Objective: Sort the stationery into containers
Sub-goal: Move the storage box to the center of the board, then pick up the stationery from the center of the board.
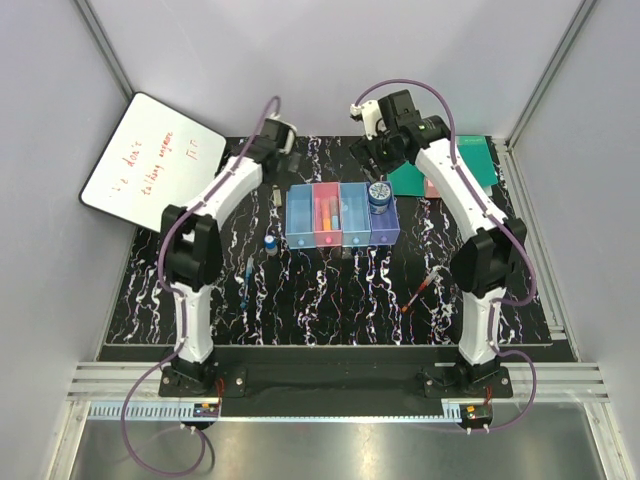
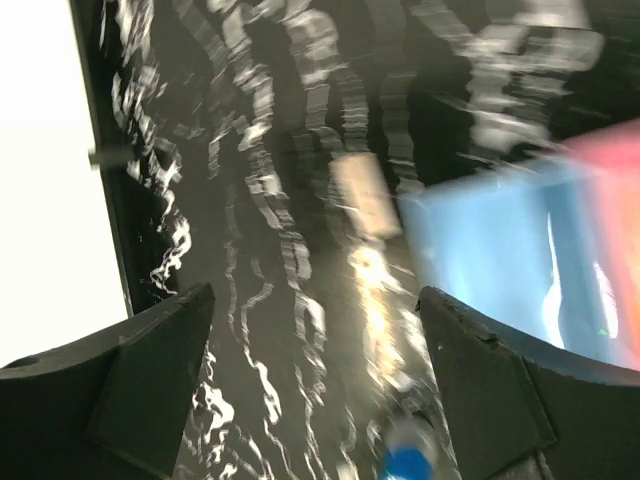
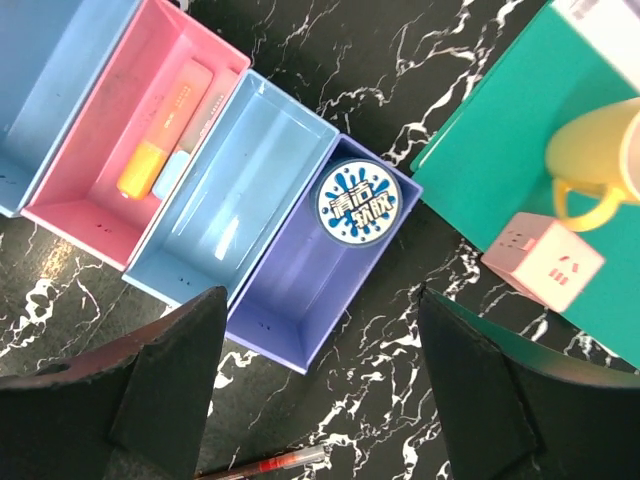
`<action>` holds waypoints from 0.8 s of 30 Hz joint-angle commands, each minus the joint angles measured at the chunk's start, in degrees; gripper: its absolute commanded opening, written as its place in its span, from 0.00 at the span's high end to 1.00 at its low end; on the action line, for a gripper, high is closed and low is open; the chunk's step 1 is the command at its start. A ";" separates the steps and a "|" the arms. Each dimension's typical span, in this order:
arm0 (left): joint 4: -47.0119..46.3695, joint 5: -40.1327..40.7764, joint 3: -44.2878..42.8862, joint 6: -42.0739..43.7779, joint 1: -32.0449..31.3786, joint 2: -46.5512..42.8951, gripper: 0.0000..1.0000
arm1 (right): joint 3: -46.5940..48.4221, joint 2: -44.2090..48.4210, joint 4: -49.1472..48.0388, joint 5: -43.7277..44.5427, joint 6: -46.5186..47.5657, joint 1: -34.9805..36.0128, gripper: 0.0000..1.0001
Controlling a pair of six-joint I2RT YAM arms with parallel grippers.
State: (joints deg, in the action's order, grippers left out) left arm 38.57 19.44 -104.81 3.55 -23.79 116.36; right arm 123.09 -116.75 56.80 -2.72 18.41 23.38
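A black surface (image 1: 330,290) veined with white marbling carries everything. At its middle sits the row of four trays (image 1: 300,215), narrow rectangular boxes of translucent plastic joined side by side: light blue, pink, light blue, purple. The round tin (image 3: 355,203), its lid splashed blue on white, lies in the far end of the purple tray (image 3: 300,300). An orange marker (image 3: 160,130) lies lengthwise in the pink tray (image 3: 90,170) with a pale blue item touching it; both light blue trays look bare.

Loose on the surface are the red pen (image 1: 420,290), right of the trays near the right arm, the thin blue pen (image 1: 247,275) and the blue-capped bottle (image 1: 271,242), upright just left of the row, and the beige eraser (image 2: 365,195), a small block beside the first light blue tray, blurred in the left wrist view.

Right of the trays a flat teal mat (image 3: 500,200) holds a yellow cup (image 3: 595,160) and a pink cube (image 3: 545,260). A whiteboard (image 1: 150,165) with red writing leans at the far left.

The left fingers (image 2: 150,370) are spread wide over bare marbling, nothing between them. The right fingers (image 3: 160,390) are likewise spread, empty, above the purple tray's near end
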 commanded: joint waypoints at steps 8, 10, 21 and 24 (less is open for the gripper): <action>1.95 -13.54 -17.25 -10.75 7.18 14.24 0.14 | -2.06 7.50 1.39 5.27 2.06 0.53 0.17; 1.95 -16.00 -19.02 -11.90 7.62 16.87 0.14 | -2.32 7.85 1.48 5.53 2.15 0.53 0.17; -0.50 -22.69 -20.35 -18.58 12.10 21.20 0.17 | -5.05 8.21 1.30 7.46 2.68 0.53 0.18; -2.44 -25.15 -18.32 -19.72 12.98 20.84 0.19 | -4.44 7.59 1.30 7.73 2.59 0.53 0.18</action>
State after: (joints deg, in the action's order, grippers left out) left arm 40.86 -1.54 -123.50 -13.30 -12.21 138.41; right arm 118.15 -111.70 58.46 3.42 20.40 23.38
